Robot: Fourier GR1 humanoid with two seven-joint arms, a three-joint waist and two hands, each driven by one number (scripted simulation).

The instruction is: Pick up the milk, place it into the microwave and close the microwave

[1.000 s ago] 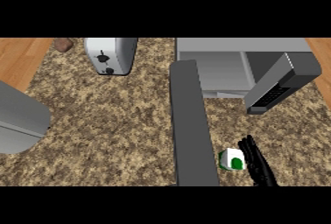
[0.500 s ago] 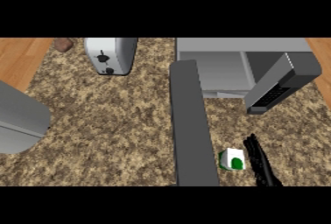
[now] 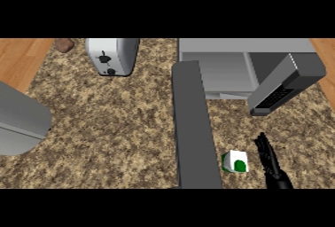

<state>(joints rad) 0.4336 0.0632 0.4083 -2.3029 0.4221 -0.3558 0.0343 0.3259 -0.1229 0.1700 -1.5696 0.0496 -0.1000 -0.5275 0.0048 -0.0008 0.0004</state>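
The milk [image 3: 235, 161], a small white carton with a green patch, stands on the granite counter near the view's lower edge. My right hand [image 3: 270, 161] is just to its right, fingers straight and pointing away from me, a small gap between it and the carton. It holds nothing. The microwave [image 3: 242, 66] sits at the back right with its cavity open. Its door [image 3: 195, 124] swings out toward me as a long dark grey slab left of the milk. My left hand does not show.
A toaster [image 3: 112, 55] stands at the back left. A large grey rounded object [image 3: 20, 119] fills the left edge. A dark grey block with a keypad [image 3: 285, 84] leans beside the microwave at the right. Wooden floor shows at both upper corners.
My right hand has shifted slightly to the right and forward, away from the milk. The carton and the microwave door have not moved.
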